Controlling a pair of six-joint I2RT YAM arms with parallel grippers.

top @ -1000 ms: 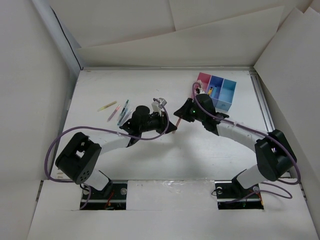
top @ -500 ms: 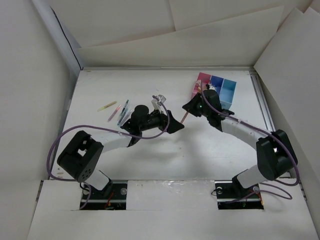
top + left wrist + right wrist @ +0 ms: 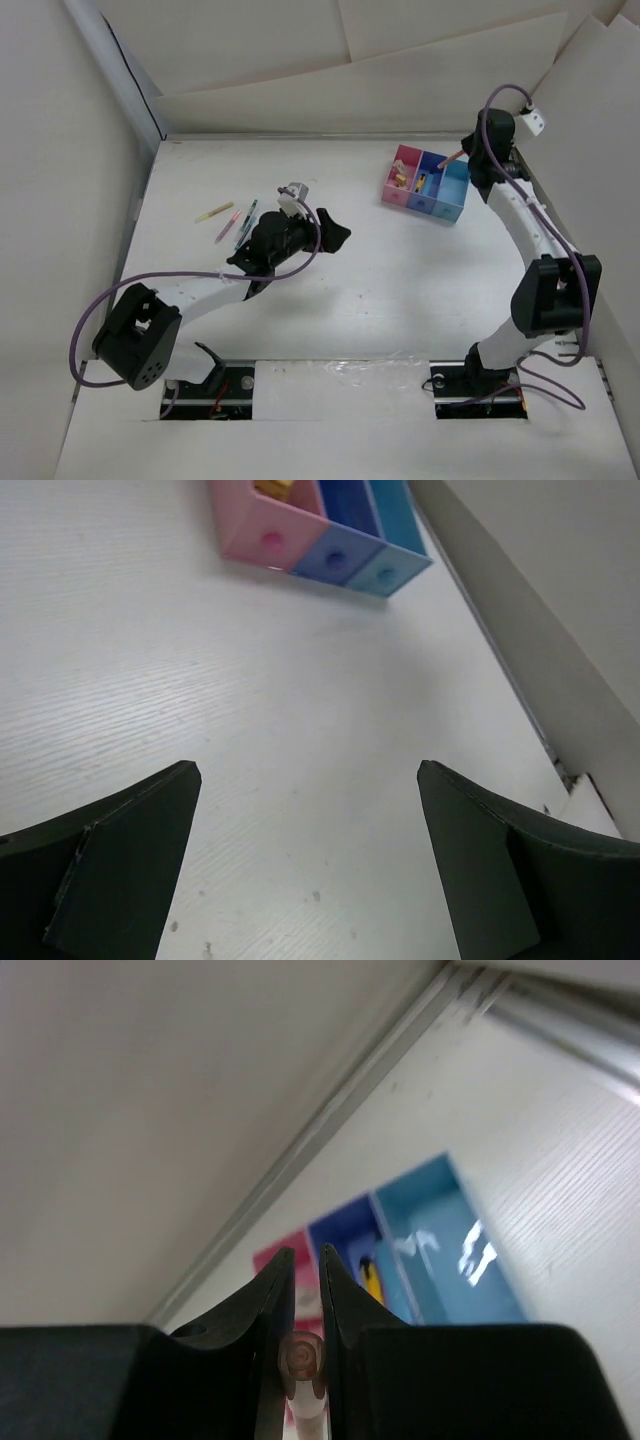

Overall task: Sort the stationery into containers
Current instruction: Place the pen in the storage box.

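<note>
Since a second earlier, the right hand (image 3: 467, 154) had swung off the middle of the worktop (image 3: 400, 280) and up to the far right corner of the containers (image 3: 408, 198), carrying the pinkish pen (image 3: 453, 158). The left hand (image 3: 338, 233) had let go and drawn back to the containers' left.

The right hand was clenched on the pinkish pen, its two fingers (image 3: 268, 1300) almost together with the pen's round end squeezed between them. The left hand was released, fingers (image 3: 120, 860) spread wide, holding nothing and touching nothing, with bare worktop between them.

From the right wrist, the pen's lower length was cut off at the bottom edge. From overhead, that hand was small and dark against its arm, so its jaws could not be made out there. From the left wrist, the containers' near walls and part of their insides showed, and the pink bin was cropped by the top edge.

The held pen slanted down toward the containers' far rim, about where the dark blue and light blue bins met. Whether its tip was over a bin or just behind the rim could not be told. A yellow item (image 3: 370, 1280) lay in the dark blue bin. The loose pens (image 3: 235, 222) lay well left of the containers, beyond the left hand.
</note>
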